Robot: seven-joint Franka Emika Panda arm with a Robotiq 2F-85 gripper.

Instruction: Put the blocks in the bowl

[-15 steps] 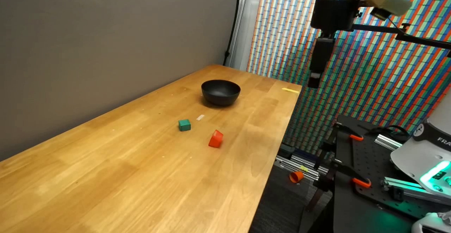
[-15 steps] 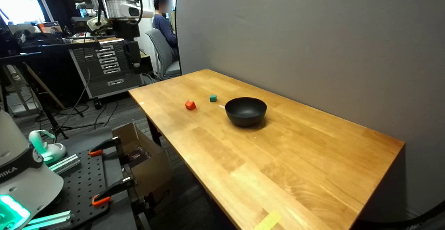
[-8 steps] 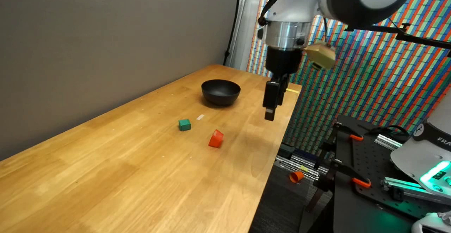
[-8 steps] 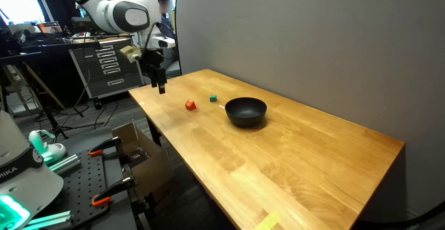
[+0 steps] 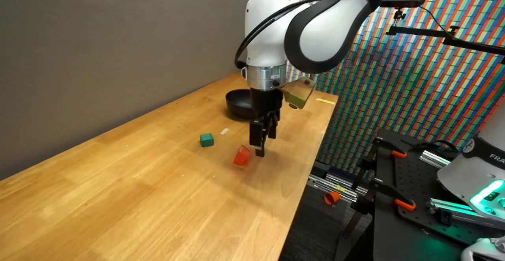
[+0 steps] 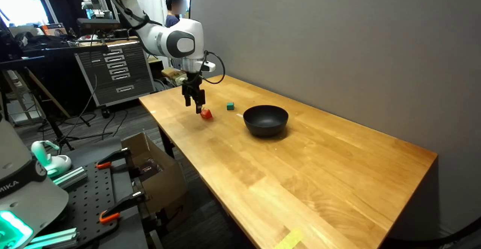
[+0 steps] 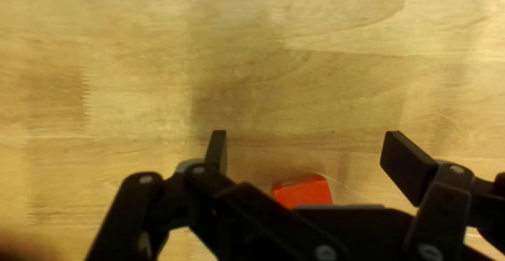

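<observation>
The red block sits tilted on the wooden table; it also shows in an exterior view. The green block rests flat nearby and also shows in an exterior view. The black bowl stands upright and empty; in an exterior view the arm partly covers it. My gripper points down just above the table, close beside the red block, also in an exterior view. In the wrist view the gripper is open, with the red block partly hidden behind its linkage.
The wooden table has a grey backdrop along its far side. Yellow tape lies near one end. The robot base stands on a black bench with clamps. A cardboard box is on the floor.
The arm has swung in from off the table and come down, bringing the open gripper beside the red block. The blocks and bowl have not moved.
</observation>
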